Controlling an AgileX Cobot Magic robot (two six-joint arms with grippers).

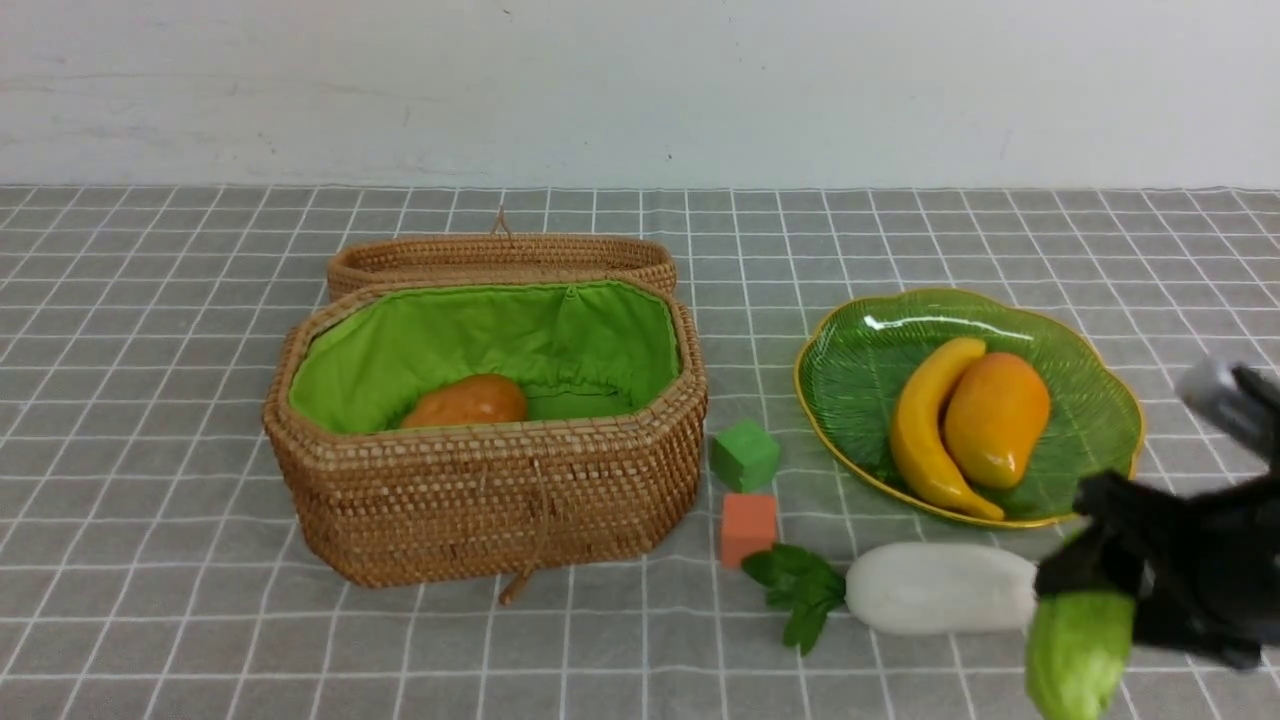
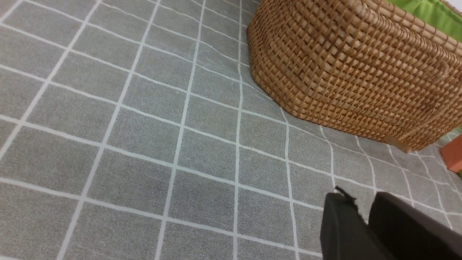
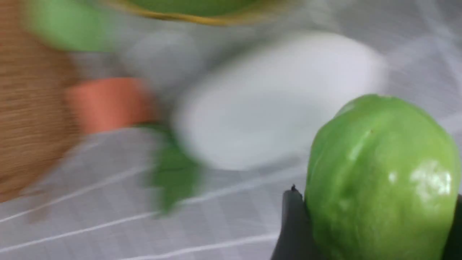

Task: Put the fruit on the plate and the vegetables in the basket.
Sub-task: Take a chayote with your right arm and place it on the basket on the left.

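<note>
- Step in hand: moving the gourd (image 1: 1078, 650) to the basket (image 1: 480, 520). The right claw (image 1: 1095, 585) is clamped on its upper end, at the near right of the counter (image 1: 150, 450).
- The gourd hangs roughly upright, long axis near vertical. Its lower tip runs out of the front view.
- The left claw (image 2: 364, 213) is empty out in front of the basket, fingers close together. I cannot tell if it is fully closed.
- The banana (image 1: 925, 430) and mango (image 1: 997, 420) are on the plate (image 1: 860, 370), and the potato (image 1: 466, 402) is in the basket.
- The radish (image 1: 940, 588) lies flat, long axis left-right, with its leaves towards the basket.
- Next, as I judge it: carry the gourd left above the radish, clear the basket's front rim and release over the lining.
</note>
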